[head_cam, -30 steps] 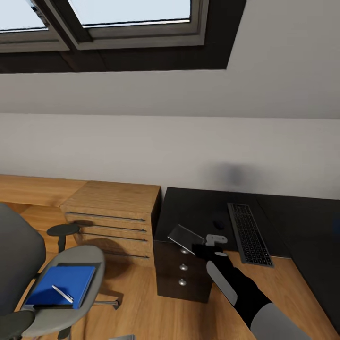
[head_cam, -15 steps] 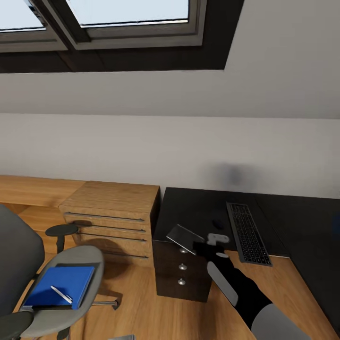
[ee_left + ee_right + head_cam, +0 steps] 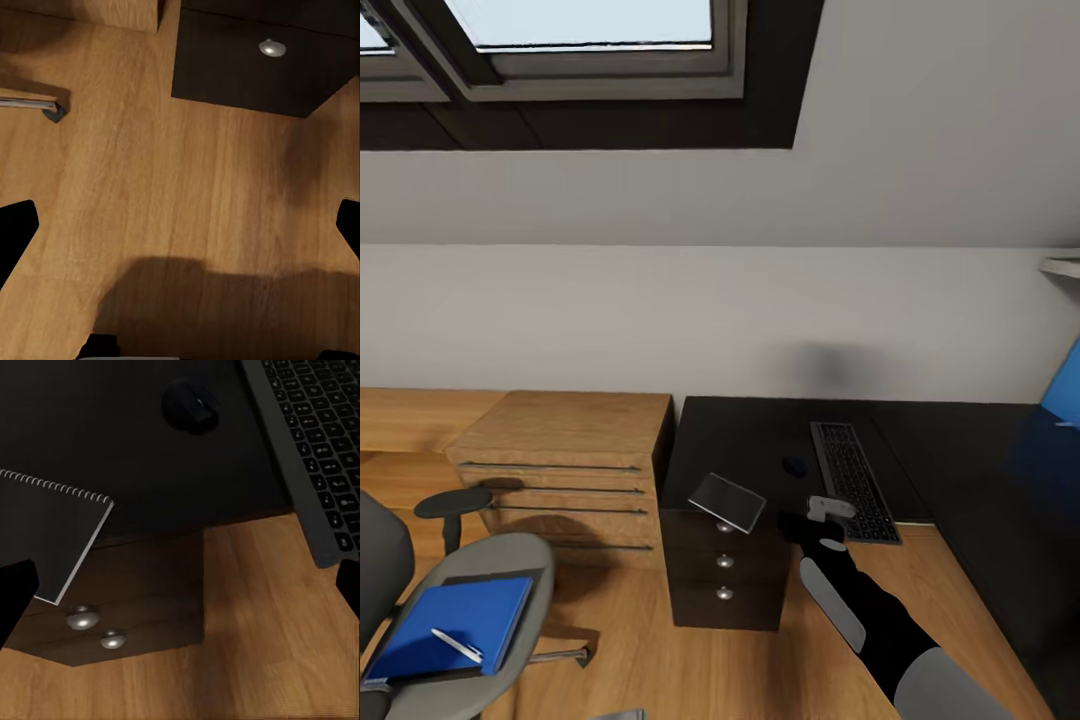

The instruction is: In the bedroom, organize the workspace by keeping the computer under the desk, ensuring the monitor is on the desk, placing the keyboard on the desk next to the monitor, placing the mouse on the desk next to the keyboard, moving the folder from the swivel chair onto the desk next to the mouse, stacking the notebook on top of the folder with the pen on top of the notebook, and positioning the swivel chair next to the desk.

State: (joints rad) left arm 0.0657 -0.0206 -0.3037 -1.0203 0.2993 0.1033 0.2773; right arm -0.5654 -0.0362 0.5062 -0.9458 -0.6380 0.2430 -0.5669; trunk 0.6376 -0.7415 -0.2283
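Observation:
The grey notebook sits tilted at the front left corner of the black desk, overhanging the drawers. My right gripper hovers just right of it, open, with one finger close to the notebook. The mouse and keyboard lie side by side on the desk. The blue folder rests on the swivel chair with the white pen on top. My left gripper hangs open over bare floor. The monitor and computer are out of view.
A light wooden chest stands between the chair and the desk. The desk's drawer block with silver knobs is below the notebook. A blue panel shows at the far right. Wood floor lies in front.
The camera has panned right, shifting the whole picture left. The notebook stays at the desk corner. My right gripper has drawn slightly away from it, leaving a small gap.

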